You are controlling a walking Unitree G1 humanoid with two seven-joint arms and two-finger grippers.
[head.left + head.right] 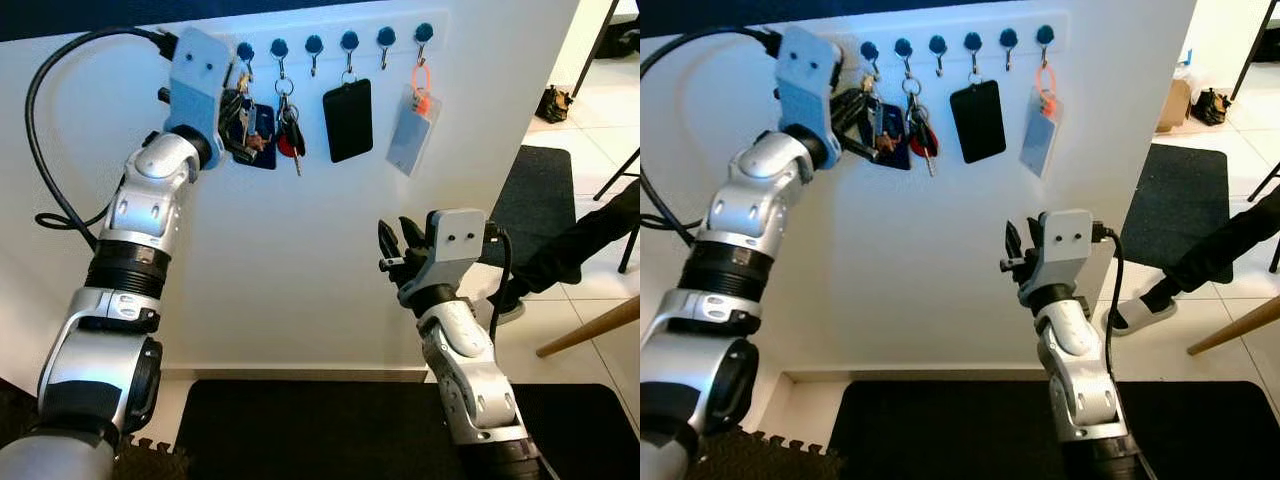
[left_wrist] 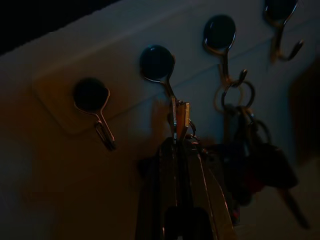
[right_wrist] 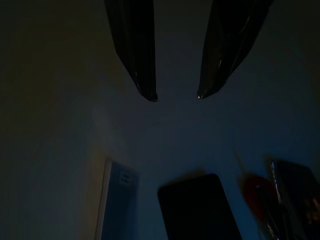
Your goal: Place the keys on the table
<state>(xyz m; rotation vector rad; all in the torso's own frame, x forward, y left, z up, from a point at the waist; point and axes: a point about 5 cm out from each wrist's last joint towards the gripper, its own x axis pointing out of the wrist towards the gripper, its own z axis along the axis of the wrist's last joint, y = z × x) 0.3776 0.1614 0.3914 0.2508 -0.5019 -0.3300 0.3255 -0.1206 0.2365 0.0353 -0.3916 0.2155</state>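
A row of blue-knobbed hooks (image 1: 330, 42) runs along the top of a white wall. A bunch of keys with a dark blue tag (image 1: 262, 128) hangs from the second hook (image 2: 157, 62). My left gripper (image 1: 238, 122) is raised to that bunch, and in the left wrist view its fingers (image 2: 170, 190) stand close together on the key ring (image 2: 182, 117). A second bunch with a red fob (image 1: 290, 138) hangs one hook to the right. My right gripper (image 1: 395, 245) hovers open lower down in front of the wall, holding nothing; its fingertips (image 3: 150, 92) are spread.
A black card (image 1: 348, 120) and a clear badge on an orange loop (image 1: 411, 130) hang further right. A person's black-trousered leg and white shoe (image 1: 565, 250) stand at the right by a dark mat (image 1: 535, 200). A wooden leg (image 1: 590, 325) slants nearby. A black floor mat (image 1: 320, 430) lies below.
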